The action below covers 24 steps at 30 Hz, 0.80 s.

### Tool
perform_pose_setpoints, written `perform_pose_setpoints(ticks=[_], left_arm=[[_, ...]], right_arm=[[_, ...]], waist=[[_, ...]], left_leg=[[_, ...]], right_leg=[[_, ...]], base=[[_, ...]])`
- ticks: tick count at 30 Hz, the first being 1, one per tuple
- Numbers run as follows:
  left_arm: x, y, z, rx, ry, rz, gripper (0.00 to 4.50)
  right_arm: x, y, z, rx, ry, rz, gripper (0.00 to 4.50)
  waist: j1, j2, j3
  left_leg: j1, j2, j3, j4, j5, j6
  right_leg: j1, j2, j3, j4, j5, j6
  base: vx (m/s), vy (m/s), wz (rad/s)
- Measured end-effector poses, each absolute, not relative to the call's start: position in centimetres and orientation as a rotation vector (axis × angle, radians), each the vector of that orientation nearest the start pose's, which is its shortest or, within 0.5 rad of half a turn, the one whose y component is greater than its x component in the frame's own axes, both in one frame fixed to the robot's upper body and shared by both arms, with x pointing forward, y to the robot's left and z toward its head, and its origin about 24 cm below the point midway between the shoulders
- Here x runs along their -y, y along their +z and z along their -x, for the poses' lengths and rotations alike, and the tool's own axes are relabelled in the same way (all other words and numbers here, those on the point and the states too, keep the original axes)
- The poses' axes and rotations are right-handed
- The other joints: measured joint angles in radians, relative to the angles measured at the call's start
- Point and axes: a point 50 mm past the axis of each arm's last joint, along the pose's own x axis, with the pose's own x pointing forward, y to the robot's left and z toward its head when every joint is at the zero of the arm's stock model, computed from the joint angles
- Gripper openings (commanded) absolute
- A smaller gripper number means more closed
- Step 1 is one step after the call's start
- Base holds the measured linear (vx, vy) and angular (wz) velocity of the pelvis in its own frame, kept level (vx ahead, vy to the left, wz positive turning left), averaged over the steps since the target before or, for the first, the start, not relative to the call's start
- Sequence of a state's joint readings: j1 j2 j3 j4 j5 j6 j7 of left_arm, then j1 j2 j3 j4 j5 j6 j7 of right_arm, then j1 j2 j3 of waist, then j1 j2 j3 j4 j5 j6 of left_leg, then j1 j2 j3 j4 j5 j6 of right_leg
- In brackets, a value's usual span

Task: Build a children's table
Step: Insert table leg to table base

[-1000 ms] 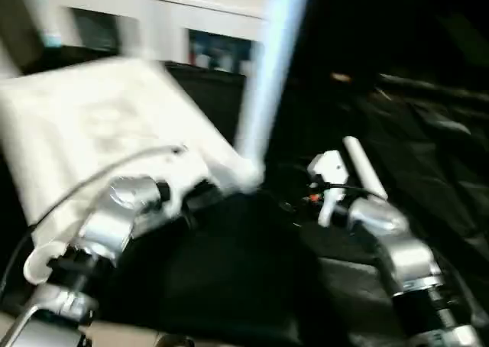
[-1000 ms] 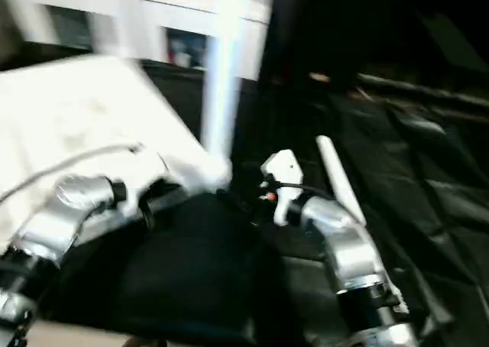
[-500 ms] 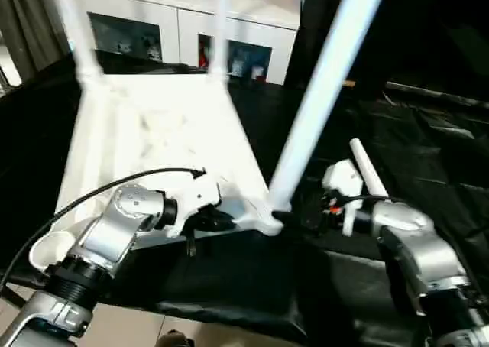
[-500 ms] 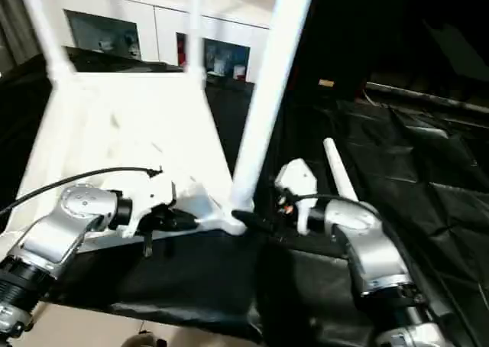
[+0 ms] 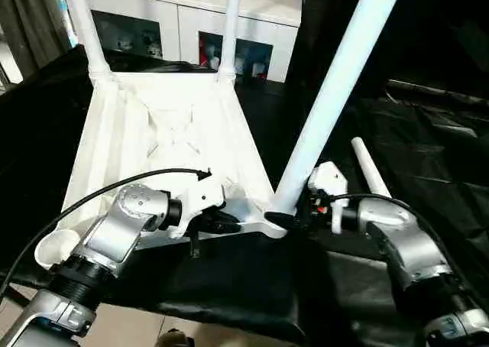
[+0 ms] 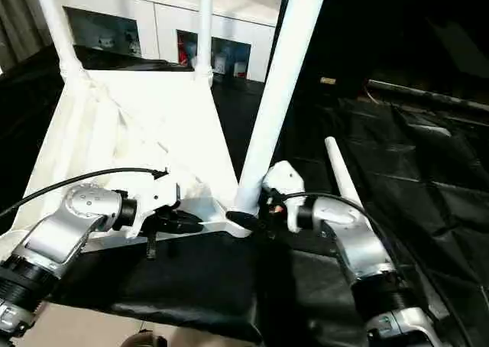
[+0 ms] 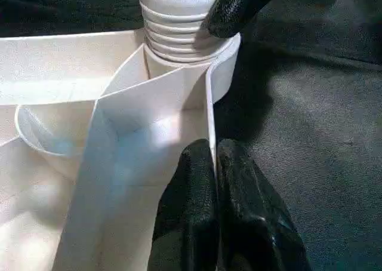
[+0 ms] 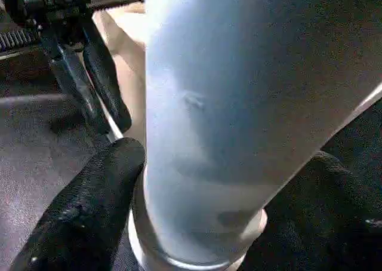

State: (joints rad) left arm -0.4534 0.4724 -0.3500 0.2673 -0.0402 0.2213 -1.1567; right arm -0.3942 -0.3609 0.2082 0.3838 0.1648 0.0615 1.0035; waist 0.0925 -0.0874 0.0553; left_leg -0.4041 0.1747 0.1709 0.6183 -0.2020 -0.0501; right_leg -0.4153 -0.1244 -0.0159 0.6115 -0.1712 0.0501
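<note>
The children's table's white tabletop (image 5: 168,133) lies upside down on the black cloth, ribs up. Two legs (image 5: 84,26) (image 5: 231,26) stand in its far sockets, and a third leg (image 5: 336,79) rises from the near right corner. The near left socket (image 5: 52,248) is empty. Another leg (image 5: 368,167) lies loose on the cloth to the right. My left gripper (image 7: 215,157) is shut on the tabletop's near rim wall. My right gripper (image 8: 203,211) holds the near right leg's base, one black finger (image 8: 89,205) pressed on each side.
The black-draped work table (image 5: 428,133) stretches off to the right in folds, and its front edge (image 5: 229,316) lies just below my arms. A white cabinet (image 5: 191,18) with glass doors stands behind the tabletop.
The camera has swung and steadied. My right gripper has come in to the near right leg's base and its fingers have closed against it. The left gripper keeps its hold on the rim.
</note>
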Motion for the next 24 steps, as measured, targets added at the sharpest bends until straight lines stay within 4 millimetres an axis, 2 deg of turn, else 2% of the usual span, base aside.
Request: perform_pose_setpoints(ticks=[3,4,9,15,21,24], left_arm=[[-13.5,5.9,-29.0,-0.43,-1.341,-0.451,0.0],[-13.5,5.9,-29.0,-0.43,-1.341,-0.452,0.0],[-13.6,6.0,-29.1,-0.431,-1.337,-0.456,0.0],[-13.6,6.1,-29.3,-0.428,-1.327,-0.455,0.0],[-11.7,5.7,-31.5,-0.427,-1.151,-0.43,0.0],[-10.4,5.5,-32.8,-0.446,-1.031,-0.403,0.0]], right_arm=[[13.7,4.7,-29.6,-0.233,1.153,0.197,3.36],[13.7,4.6,-29.6,-0.236,1.154,0.197,3.14],[13.6,4.7,-29.6,-0.231,1.167,0.202,2.76],[13.5,4.5,-29.8,-0.225,1.152,0.188,2.67],[12.4,3.8,-32.0,-0.248,0.824,0.087,2.66],[11.1,3.7,-33.6,-0.271,0.609,0.034,2.66]], waist=[[-0.001,0.0,0.0],[-0.001,0.0,0.0],[-0.001,0.0,0.0],[-0.002,-0.001,-0.001],[-0.011,0.003,-0.004],[-0.025,0.003,-0.005]], left_leg=[[0.0,0.001,0.0,0.0,0.002,-0.004],[0.0,0.001,0.0,-0.001,0.003,-0.004],[0.0,0.002,0.0,-0.001,0.003,-0.004],[0.002,0.005,0.0,-0.001,0.006,-0.01],[0.005,0.007,0.0,-0.002,0.009,-0.014],[0.005,0.007,-0.001,-0.006,0.009,-0.014]], right_leg=[[0.0,0.0,0.0,0.001,0.0,-0.001],[0.0,0.001,0.0,0.001,0.001,-0.001],[0.0,0.001,0.0,0.001,0.001,-0.001],[0.0,0.004,0.0,0.001,0.002,-0.002],[0.0,0.007,0.0,0.001,0.002,-0.002],[-0.002,0.008,0.0,-0.001,0.001,-0.002]], base=[[0.0,0.0,0.0],[0.0,0.0,0.0],[0.0,0.0,0.0],[0.0,0.0,0.0],[0.0,0.0,0.0],[0.0,0.0,0.0]])
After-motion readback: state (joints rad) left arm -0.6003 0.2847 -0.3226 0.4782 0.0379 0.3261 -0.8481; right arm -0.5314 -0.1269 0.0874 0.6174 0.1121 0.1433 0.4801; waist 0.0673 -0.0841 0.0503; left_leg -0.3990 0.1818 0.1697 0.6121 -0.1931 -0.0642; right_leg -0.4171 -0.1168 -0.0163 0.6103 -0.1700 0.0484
